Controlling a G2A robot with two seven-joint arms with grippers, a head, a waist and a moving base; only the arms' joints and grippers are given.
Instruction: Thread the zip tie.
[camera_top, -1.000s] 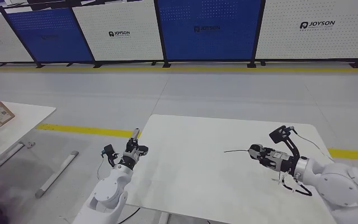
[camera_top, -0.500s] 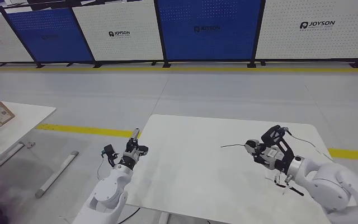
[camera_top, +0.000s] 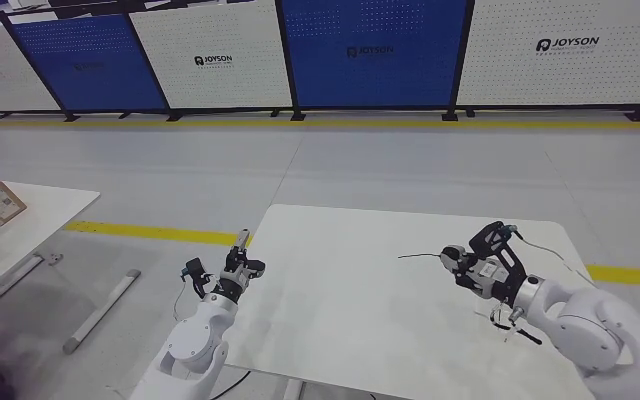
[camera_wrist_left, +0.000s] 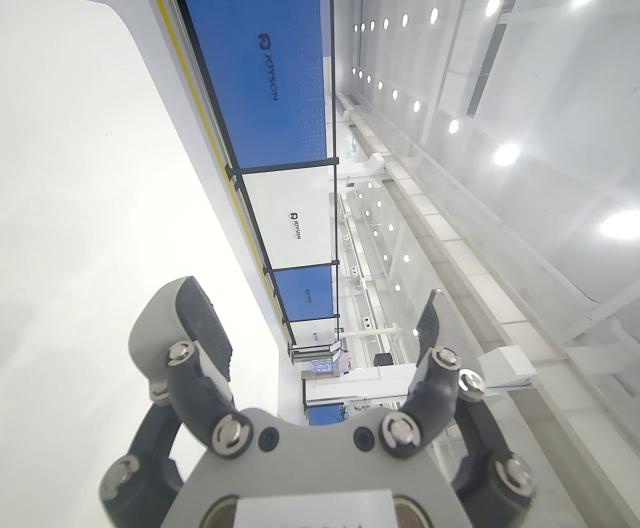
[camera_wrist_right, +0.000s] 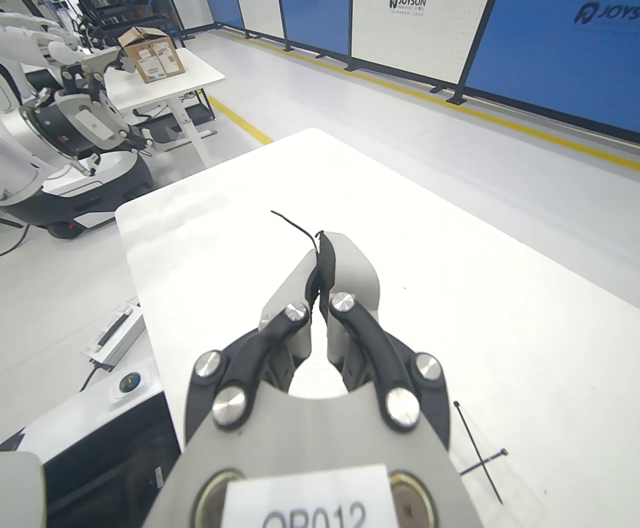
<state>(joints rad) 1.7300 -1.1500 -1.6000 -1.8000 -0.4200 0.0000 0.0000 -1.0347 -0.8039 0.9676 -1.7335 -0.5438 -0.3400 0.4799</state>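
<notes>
Thin black plastic zip tie (camera_wrist_right: 295, 227) sits pinched in right claw (camera_wrist_right: 322, 250), tail poking ahead of it; head prob. hidden inside grip. With left claw (camera_wrist_left: 320, 315) wide and well apart, floppy tail may twist or slip.

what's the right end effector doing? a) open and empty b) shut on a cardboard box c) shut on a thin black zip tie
c: the right end effector is closed on the zip tie, whose thin tail sticks out past its tips over the table.
</notes>
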